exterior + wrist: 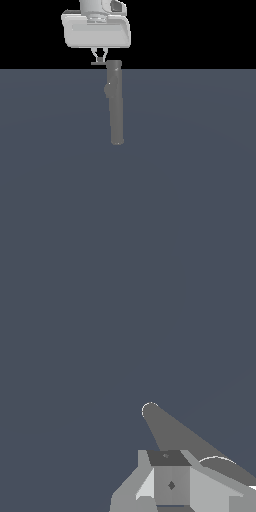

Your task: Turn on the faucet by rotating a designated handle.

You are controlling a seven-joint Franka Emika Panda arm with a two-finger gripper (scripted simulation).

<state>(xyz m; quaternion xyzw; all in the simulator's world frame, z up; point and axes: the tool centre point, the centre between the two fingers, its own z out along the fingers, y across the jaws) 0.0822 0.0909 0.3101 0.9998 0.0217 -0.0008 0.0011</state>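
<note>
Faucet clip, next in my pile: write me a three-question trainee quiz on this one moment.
1. True or false: the tool hangs above the handle at the top of the faucet.
2. In the exterior view, to which side of the column does the handle stick out? A) the view's left B) the view's right
3. Fill in: the small bulge sits on the column's ____ half.

Key: 1 true; 2 A; 3 upper. The pictures do not settle whether the fingers touch or grip the rod.
</note>
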